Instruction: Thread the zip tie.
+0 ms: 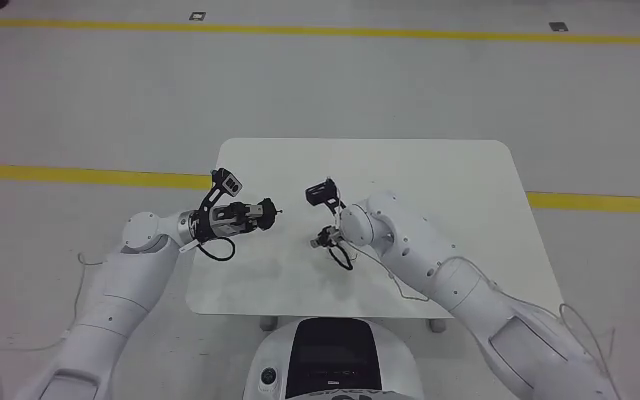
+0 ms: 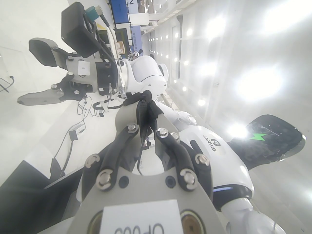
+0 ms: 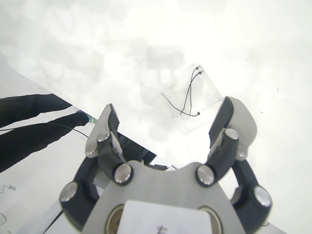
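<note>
My left gripper point(image 2: 144, 101) is shut on a black zip tie point(image 2: 145, 113), whose bunched end sticks out past the fingertips. In the top view this gripper point(image 1: 266, 213) hovers over the left half of the white table point(image 1: 450, 180), pointing toward the other arm. My right gripper point(image 3: 165, 120) is open with nothing between its ribbed pads point(image 3: 218, 118). It hangs above a clear plastic tray point(image 3: 207, 86) holding thin black zip ties point(image 3: 189, 93). The left wrist view has the right gripper point(image 2: 36, 79) a short way off, jaws spread, and the top view puts it point(image 1: 322, 238) near the table's middle.
The table's edge point(image 3: 48, 93) runs close beside the right gripper, with dark shapes point(image 3: 29, 115) beyond it on the floor. Yellow floor lines point(image 1: 100, 176) pass behind the table. Cables point(image 2: 82, 113) lie on the floor in the left wrist view.
</note>
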Controlling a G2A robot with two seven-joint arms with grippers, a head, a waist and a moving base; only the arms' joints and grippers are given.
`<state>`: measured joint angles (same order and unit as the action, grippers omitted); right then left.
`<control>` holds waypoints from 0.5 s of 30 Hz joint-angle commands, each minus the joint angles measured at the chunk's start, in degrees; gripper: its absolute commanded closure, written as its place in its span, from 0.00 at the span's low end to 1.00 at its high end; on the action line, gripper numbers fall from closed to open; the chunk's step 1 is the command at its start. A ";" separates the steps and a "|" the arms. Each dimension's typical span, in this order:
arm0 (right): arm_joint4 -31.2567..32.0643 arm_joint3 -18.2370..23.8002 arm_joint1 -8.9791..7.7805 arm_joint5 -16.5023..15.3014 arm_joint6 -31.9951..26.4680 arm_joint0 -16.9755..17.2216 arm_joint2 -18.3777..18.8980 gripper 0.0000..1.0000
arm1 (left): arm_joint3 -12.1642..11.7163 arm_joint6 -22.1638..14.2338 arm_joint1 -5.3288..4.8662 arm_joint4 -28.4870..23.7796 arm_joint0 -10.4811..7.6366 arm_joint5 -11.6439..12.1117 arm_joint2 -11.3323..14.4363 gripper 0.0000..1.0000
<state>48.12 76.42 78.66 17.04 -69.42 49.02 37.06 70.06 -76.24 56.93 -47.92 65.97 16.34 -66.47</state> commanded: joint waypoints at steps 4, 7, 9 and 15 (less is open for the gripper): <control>1.45 -0.45 0.24 0.77 -1.15 -0.12 -0.19 0.68 | 0.00 0.00 0.00 0.00 0.00 0.00 0.00 1.00; 1.30 -0.89 0.42 1.00 -1.05 0.22 -0.03 0.75 | 0.00 0.00 0.00 0.00 0.00 0.00 0.00 1.00; 1.32 -1.51 0.56 1.19 -0.86 0.40 -0.03 0.84 | 0.00 0.00 0.00 0.00 0.00 0.00 0.00 1.00; 1.16 -4.41 1.26 1.90 0.36 0.44 -0.32 0.91 | 0.00 0.00 0.00 0.00 0.00 0.00 0.00 1.00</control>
<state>49.42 72.40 79.82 18.90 -69.29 49.46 36.77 70.06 -76.24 56.93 -47.92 65.97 16.34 -66.47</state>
